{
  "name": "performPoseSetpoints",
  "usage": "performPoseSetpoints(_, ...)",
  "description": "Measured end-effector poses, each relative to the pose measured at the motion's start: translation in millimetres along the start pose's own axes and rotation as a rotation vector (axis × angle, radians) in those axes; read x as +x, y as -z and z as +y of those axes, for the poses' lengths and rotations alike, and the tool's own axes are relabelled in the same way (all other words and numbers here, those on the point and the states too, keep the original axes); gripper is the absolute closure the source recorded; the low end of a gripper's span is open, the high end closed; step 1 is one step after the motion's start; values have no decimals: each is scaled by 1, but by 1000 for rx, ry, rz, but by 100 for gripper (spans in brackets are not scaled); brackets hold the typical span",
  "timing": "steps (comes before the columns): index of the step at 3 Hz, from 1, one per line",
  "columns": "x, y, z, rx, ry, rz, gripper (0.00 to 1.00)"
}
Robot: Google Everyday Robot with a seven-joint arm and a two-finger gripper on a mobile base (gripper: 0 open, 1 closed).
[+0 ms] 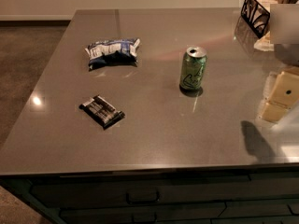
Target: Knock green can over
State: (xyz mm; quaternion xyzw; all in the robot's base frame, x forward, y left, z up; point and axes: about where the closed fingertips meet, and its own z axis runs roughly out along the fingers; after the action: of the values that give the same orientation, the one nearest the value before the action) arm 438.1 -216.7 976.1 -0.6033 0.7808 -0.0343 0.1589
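Countertop [154, 139], grey and glossy, fills the camera view, with drawer fronts [142, 197] below its near edge. Green can [193, 69] stands upright right of centre, on its own dark reflection, silver top up, with bare counter all round it. Blue-white snack bag [112, 52] lies flat well to its left and farther back. Dark wrapped bar [102, 111] lies nearer the front left, also well apart from the can. Gripper [275, 101] enters at the right edge as cream-coloured blocks well above the counter, to the right of the can and slightly nearer the camera, with a clear gap between them. Nothing is seen in its hold; open or closed, I cannot tell. Handling, as a judgement: a thin aluminium can is light and stiff enough to shove, taller than it is wide, and its smooth base may slide on this slick surface instead of tipping. A push high on the wall, near the rim, should topple it; a low push would likely only skate it along. Once down it may roll. Containers: whether the can is full or opened cannot be told. Black wire basket [259, 10] sits at the far right corner holding pale, flat items, not identifiable.
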Motion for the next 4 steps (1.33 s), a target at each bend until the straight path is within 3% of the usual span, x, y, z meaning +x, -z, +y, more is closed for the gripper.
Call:
performPoseSetpoints(1, -1, 0, 0, 2, 0, -1, 0)
performPoseSetpoints(2, -12, -13, -9, -23, -45, -31, 0)
performPoseSetpoints(3, -28, -46, -33, -61, -134, -58, 0)
performPoseSetpoints(4, -36, -70, -57, -40, -257, -80, 0)
